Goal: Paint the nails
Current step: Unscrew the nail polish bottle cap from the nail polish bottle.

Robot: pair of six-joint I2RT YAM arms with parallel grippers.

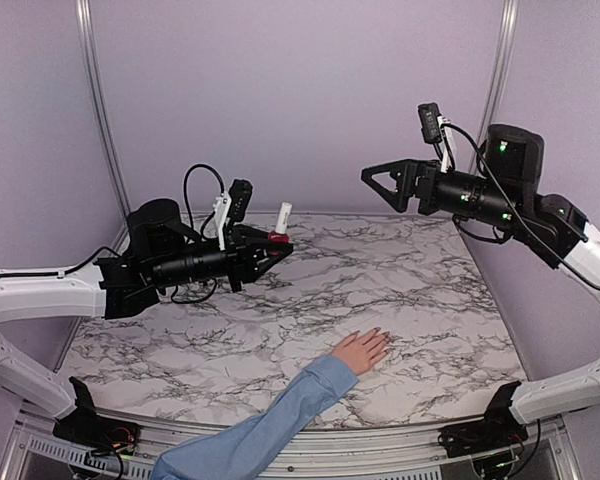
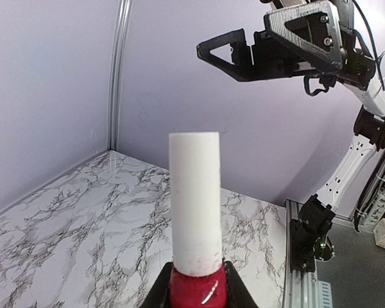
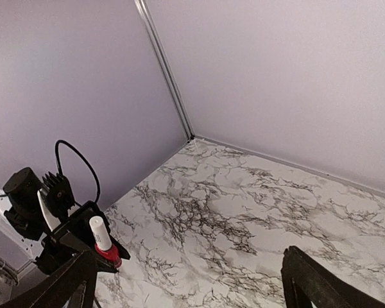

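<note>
Cap-off stage, I'd say, no painting yet.
L gripper (image 1: 280, 244) clamped on red polish bottle (image 1: 277, 237), held up off the marble table (image 1: 400, 270), white cap (image 1: 284, 213) still on. R gripper (image 1: 378, 186) jaws wide apart, empty, approx. level w/ the cap but well apart from it. Next, prob.: R closes on cap, twists it off. The nails (image 1: 382, 336) are on the hand (image 1: 360, 351), flat near the front edge, well below both sets of fingers.

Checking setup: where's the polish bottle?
Top view, left of centre: small red white-capped bottle clamped in the left hand, above the marble table.
</note>
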